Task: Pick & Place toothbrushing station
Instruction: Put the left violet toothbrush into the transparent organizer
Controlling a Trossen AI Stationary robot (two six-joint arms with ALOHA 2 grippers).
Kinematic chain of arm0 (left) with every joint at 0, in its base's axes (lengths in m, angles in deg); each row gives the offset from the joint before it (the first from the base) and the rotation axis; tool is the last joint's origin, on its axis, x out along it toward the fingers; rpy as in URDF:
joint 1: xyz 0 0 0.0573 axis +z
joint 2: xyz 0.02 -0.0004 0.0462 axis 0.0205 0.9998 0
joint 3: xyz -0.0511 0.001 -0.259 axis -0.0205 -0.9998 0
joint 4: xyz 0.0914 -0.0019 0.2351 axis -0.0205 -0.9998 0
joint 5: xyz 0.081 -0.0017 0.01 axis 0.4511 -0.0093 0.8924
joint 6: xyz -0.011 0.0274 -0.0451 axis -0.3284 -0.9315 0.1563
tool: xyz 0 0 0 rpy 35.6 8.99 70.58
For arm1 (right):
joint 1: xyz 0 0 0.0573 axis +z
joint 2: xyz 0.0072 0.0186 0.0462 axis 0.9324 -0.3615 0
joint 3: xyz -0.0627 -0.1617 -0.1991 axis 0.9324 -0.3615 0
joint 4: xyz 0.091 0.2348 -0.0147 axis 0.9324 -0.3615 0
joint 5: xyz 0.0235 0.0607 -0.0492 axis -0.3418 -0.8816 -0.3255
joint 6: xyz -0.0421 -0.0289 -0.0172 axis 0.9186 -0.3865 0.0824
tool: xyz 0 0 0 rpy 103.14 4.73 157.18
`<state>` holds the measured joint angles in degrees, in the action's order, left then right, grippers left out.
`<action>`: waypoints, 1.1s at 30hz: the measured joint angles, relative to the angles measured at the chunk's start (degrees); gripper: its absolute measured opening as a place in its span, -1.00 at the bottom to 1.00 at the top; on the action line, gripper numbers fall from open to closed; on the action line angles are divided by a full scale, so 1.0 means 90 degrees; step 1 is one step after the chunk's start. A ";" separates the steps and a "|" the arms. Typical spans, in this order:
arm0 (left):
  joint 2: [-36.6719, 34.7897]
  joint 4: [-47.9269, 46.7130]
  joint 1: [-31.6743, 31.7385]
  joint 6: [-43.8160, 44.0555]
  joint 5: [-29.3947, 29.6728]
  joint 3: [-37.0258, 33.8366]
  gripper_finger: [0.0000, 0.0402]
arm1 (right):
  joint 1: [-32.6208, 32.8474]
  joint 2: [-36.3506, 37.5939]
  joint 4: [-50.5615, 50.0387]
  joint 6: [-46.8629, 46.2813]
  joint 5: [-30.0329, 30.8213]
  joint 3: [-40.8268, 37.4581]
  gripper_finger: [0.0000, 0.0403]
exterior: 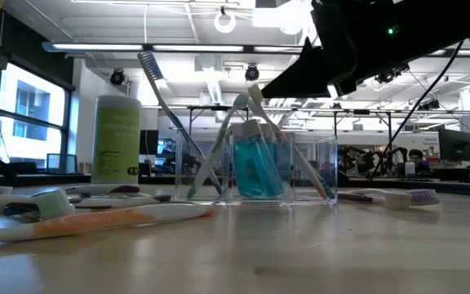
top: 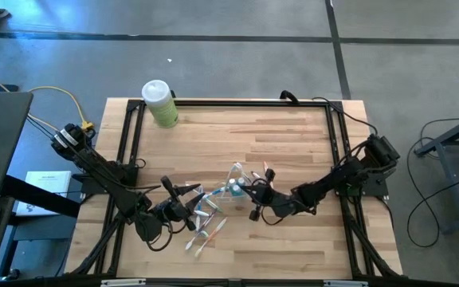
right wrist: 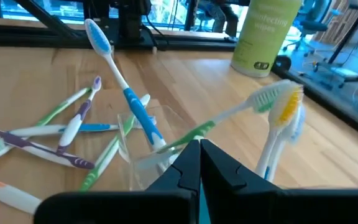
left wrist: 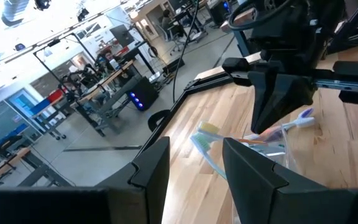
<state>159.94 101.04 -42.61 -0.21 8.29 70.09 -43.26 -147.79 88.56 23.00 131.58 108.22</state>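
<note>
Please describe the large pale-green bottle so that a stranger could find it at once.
Look at the wooden table from above and go to its far left corner, away from both arms. There the pale-green bottle stands upright, alone. Unlike the slim toothbrushes near the middle, it is wide, round and white-capped.

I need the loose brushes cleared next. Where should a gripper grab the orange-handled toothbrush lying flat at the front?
Probably mid-handle on the orange-handled toothbrush, coming straight down with fingers across its width. It lies flat on the table, slim and long, with bare wood in front; the clear cup stands well behind it.
</note>
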 joint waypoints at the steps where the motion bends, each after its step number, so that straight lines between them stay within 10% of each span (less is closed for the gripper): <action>1: 0.0000 0.0000 0.0000 -0.0002 0.0000 0.0000 -0.29 | 0.0030 0.0000 0.0099 0.0139 0.0031 0.0000 -0.99; 12: 0.0000 0.0006 -0.0132 -0.0105 -0.0029 0.0000 -0.29 | 0.0921 0.0676 -0.0010 0.1884 0.1583 0.0000 -0.99; 19: 0.0000 -0.0336 -0.0323 -0.0055 -0.0328 0.0000 -0.29 | 0.1550 0.1889 -0.2763 -0.0263 0.1507 0.0000 -0.99; 26: -0.0002 -0.1734 -0.0211 0.1194 -0.2223 0.0000 -0.29 | 0.1393 0.2538 -0.5505 -0.3593 0.0299 0.0000 -0.99; 33: -0.0001 -0.3277 -0.0052 0.3202 -0.4400 0.0000 -0.29 | 0.1410 0.2397 -0.5775 -0.3981 0.0251 -0.0002 -0.99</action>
<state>159.94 71.54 -43.09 28.61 -31.31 70.09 -30.57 -126.21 36.59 -12.83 133.84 108.19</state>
